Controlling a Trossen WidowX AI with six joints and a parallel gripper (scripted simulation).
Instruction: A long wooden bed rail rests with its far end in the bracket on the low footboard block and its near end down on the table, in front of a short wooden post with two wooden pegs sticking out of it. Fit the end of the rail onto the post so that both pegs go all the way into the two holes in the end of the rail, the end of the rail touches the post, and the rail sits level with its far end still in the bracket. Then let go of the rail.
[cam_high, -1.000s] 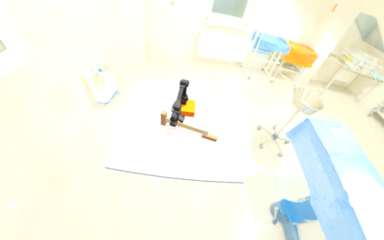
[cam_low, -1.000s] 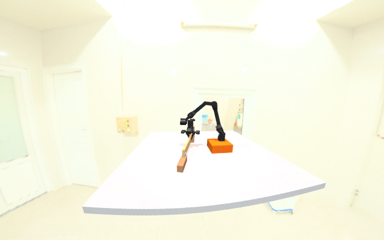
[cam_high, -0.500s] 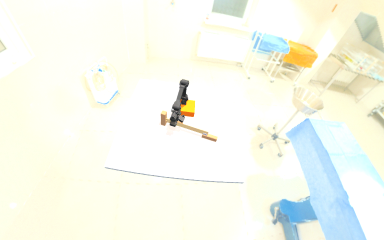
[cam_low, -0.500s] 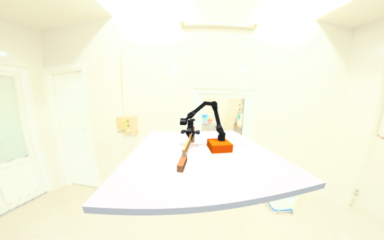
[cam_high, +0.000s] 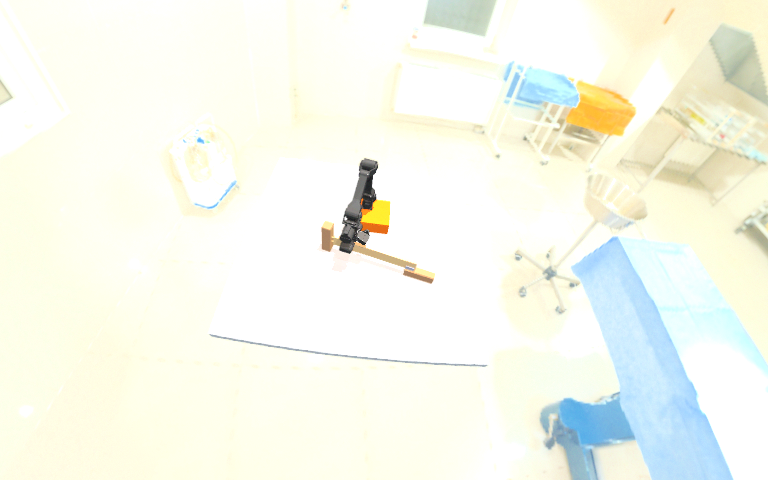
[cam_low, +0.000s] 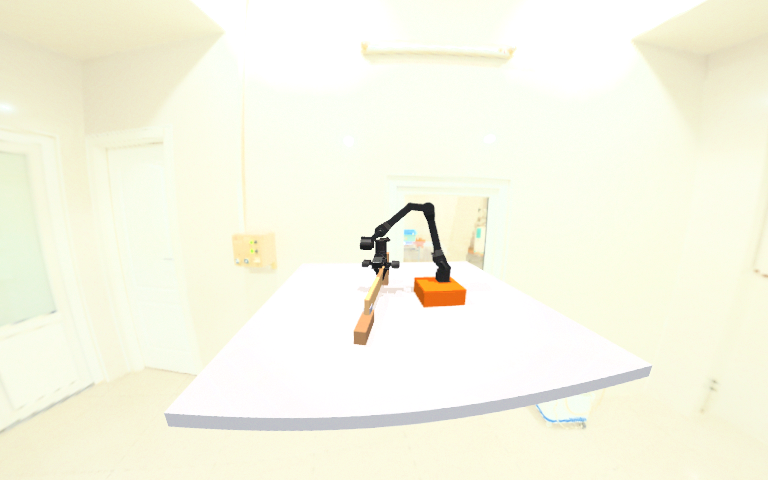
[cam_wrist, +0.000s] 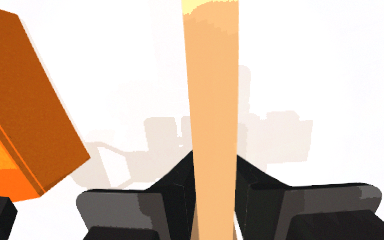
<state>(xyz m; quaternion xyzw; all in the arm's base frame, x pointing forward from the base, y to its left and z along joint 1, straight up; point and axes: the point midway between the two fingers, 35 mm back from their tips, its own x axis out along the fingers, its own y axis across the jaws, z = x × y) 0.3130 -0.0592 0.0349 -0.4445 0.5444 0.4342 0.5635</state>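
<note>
My gripper (cam_high: 350, 244) (cam_low: 382, 272) (cam_wrist: 209, 153) is shut on the rail close to its post end, with one finger on each side. The long pale rail (cam_high: 385, 257) (cam_low: 374, 292) (cam_wrist: 213, 100) runs to the footboard block (cam_high: 419, 276) (cam_low: 363, 329). Its far end sits at the grey bracket (cam_high: 410, 267), and its near part looks raised off the table. The upright brown post (cam_high: 326, 237) (cam_low: 386, 278) stands just beyond the gripper. A small light piece shows beside the post, peg or rail end, I cannot tell which. The pegs, the holes and any gap are too small or hidden.
An orange box (cam_high: 376, 216) (cam_low: 440, 292) (cam_wrist: 40, 110) under the arm's base stands to one side of the rail. The white table (cam_high: 339, 316) (cam_low: 453, 362) carries the post, the block and the box. The arm reaches over from the box to the rail.
</note>
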